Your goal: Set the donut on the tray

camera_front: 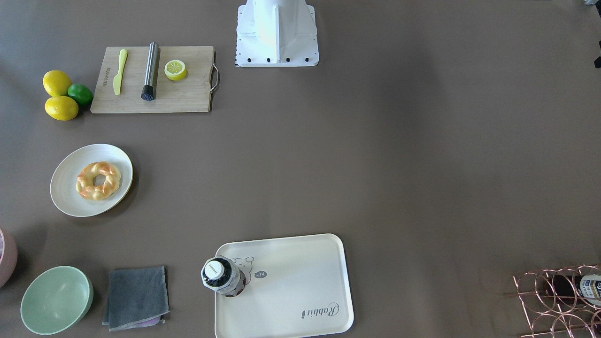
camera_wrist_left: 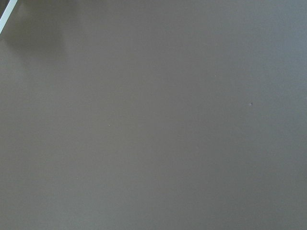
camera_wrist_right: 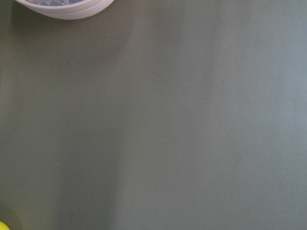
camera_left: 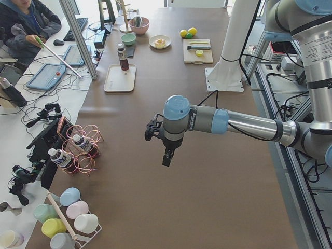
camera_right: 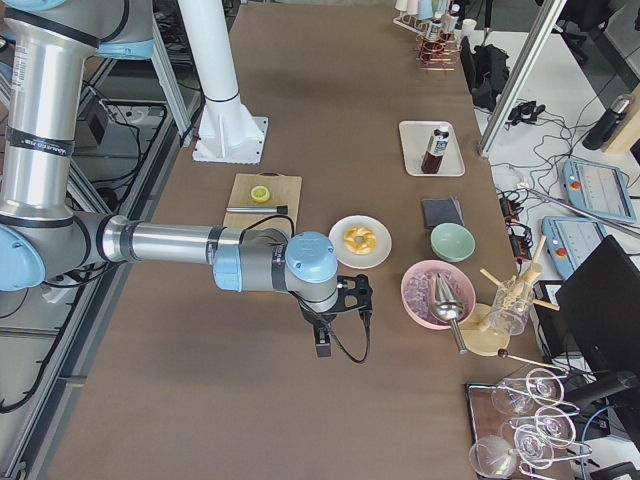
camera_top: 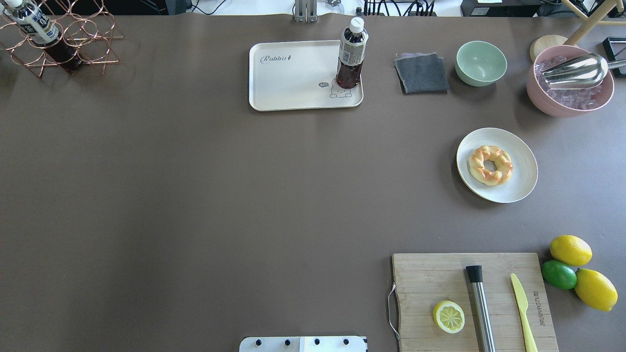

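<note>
The donut lies on the round white plate, well apart from the tray. The right gripper hovers clear of that plate and the left gripper hangs far from it. I cannot tell whether either is spread or pressed together.

Left gripper and right gripper only turn up in the side views — can't tell how the jaws stand. Pink bowl gets clipped by the front view's left edge, wire rack by its corner.
</note>
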Controlling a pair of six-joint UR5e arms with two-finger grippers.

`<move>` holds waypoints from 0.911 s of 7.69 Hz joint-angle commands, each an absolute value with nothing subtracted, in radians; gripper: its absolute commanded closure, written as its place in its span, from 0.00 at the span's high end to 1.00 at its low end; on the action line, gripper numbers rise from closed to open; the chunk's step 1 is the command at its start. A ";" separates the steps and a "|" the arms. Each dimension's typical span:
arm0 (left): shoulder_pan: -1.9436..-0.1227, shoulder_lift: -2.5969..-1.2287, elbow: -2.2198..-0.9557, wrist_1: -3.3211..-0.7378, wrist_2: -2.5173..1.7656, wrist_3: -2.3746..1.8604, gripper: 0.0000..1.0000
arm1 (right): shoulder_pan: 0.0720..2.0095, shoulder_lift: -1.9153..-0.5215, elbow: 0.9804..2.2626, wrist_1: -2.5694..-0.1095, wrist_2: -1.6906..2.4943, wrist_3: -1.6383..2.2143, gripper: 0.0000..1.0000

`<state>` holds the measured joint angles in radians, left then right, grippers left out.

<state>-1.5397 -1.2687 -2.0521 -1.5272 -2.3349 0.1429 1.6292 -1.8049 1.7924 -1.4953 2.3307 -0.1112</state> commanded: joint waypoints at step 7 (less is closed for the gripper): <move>-1.539 -1.261 -2.049 -1.542 -2.335 0.143 0.97 | 1.629 -1.815 1.790 -1.486 2.316 -0.086 1.00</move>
<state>-1.5387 -1.2650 -2.0484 -1.5415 -2.3350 0.1415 1.6291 -1.8107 1.7904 -1.4920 2.3216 -0.0952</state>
